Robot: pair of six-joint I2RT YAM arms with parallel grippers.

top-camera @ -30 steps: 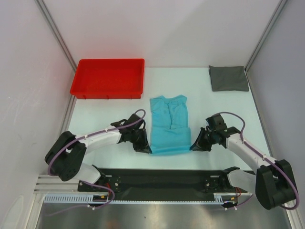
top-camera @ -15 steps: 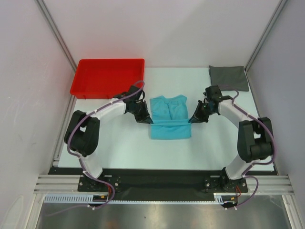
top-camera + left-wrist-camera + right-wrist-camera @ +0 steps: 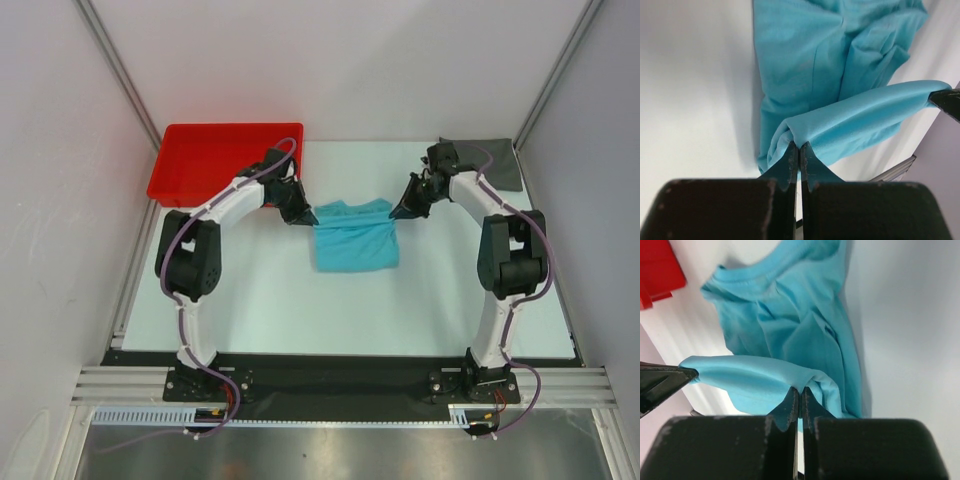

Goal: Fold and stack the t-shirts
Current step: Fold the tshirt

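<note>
fold step | left claw [image 3: 303, 217] and right claw [image 3: 398, 210] were each clenched on a corner of the teal shirt [image 3: 355, 250], mid-table, edge lifted over its collar end | grey shirt [image 3: 505, 170] sat folded, far right corner | my take: hold that edge taut and level, lay it square, then let go

Left arm [image 3: 228, 205] and right arm [image 3: 470, 190] stretched farther out, near hem of turquoise t-shirt [image 3: 354, 248] carried toward its collar
</note>
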